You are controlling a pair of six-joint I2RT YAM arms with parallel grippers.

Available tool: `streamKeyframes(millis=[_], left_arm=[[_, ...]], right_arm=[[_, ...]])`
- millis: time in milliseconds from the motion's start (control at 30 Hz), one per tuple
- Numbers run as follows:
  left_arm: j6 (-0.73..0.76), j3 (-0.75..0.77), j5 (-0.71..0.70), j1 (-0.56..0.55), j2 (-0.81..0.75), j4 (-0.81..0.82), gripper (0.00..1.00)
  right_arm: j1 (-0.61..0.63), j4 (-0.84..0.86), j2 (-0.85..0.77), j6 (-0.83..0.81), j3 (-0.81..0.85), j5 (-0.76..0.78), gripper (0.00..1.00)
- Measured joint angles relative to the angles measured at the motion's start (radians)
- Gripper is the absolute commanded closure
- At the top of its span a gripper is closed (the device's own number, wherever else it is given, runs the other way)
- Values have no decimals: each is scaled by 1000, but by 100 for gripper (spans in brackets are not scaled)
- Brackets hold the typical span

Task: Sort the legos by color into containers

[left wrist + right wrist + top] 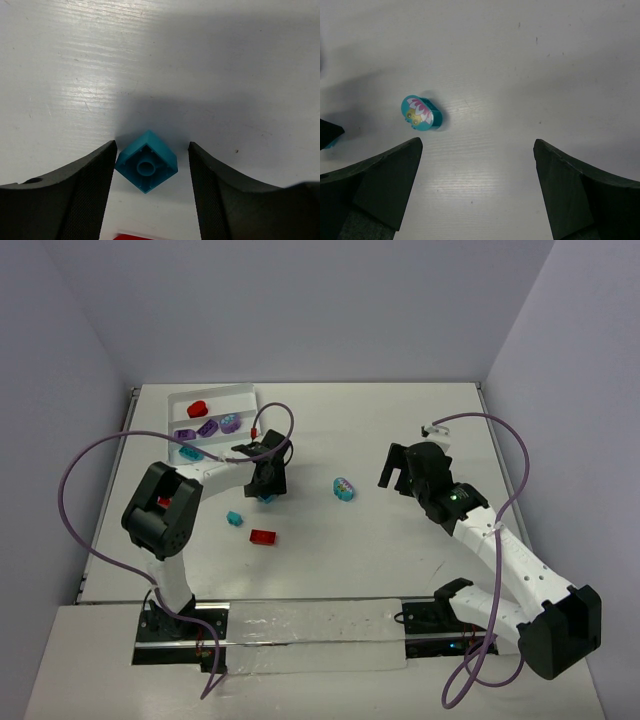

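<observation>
Your left hand (152, 148) stands half open around the teal brick (146, 161), which sits corner-on between its fingers (95, 190) on the worktop (200, 60), touching one, clear of the other, ungripped.

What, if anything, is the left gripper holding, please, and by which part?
Nothing yet: the teal brick sits between the open fingers of the left gripper, one corner touching one finger, the other clear.
</observation>
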Motion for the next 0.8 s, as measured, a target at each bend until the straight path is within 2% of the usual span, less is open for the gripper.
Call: streamKeyframes(millis=[100, 333, 500, 800], left_arm=[[-1, 0, 1, 0, 1, 1, 39], [-5, 1, -6, -4, 3, 9, 81], [-6, 1, -18, -5, 3, 5, 99], [-6, 12, -43, -5, -21, -46, 100]], right_arm=[[0, 0, 0, 0, 0, 0, 0], [0, 0, 0, 0, 0, 0, 0], [0, 0, 2, 0, 0, -3, 0], [0, 0, 11, 0, 1, -9, 0]])
